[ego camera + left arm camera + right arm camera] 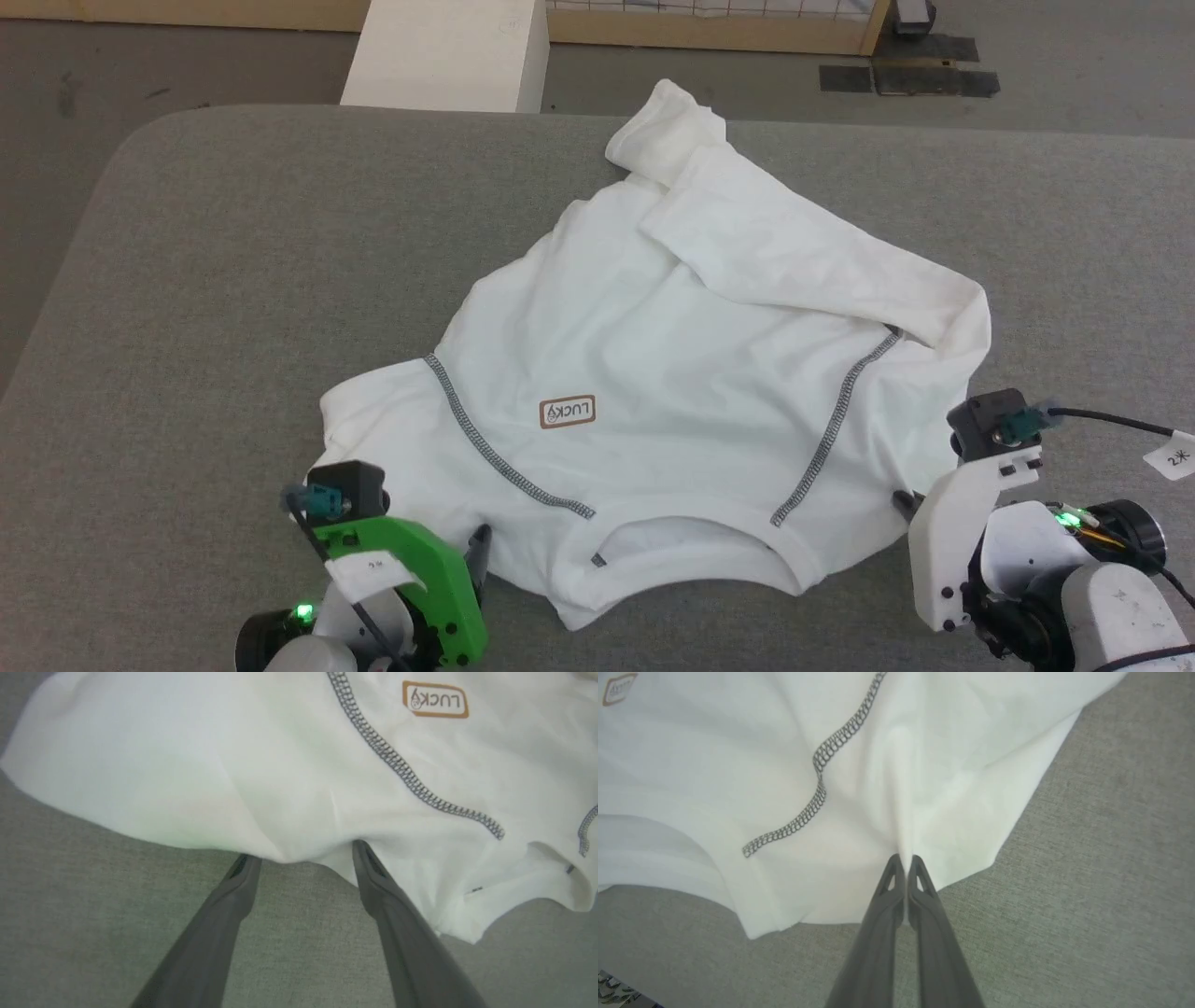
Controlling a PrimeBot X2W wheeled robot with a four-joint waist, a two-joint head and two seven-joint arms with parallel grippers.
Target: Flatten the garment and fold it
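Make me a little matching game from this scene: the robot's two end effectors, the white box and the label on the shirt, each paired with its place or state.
Things:
1. left end effector
2. right end effector
3. white box
4. label

Places or states:
A. beyond the far edge of the grey table
B. closed, pinching a fold of the shirt
C. brown-rimmed, between the two zigzag seams
D. open, at the shirt's near edge

Pairs: 1-D, 2-B, 3-A, 4-C.
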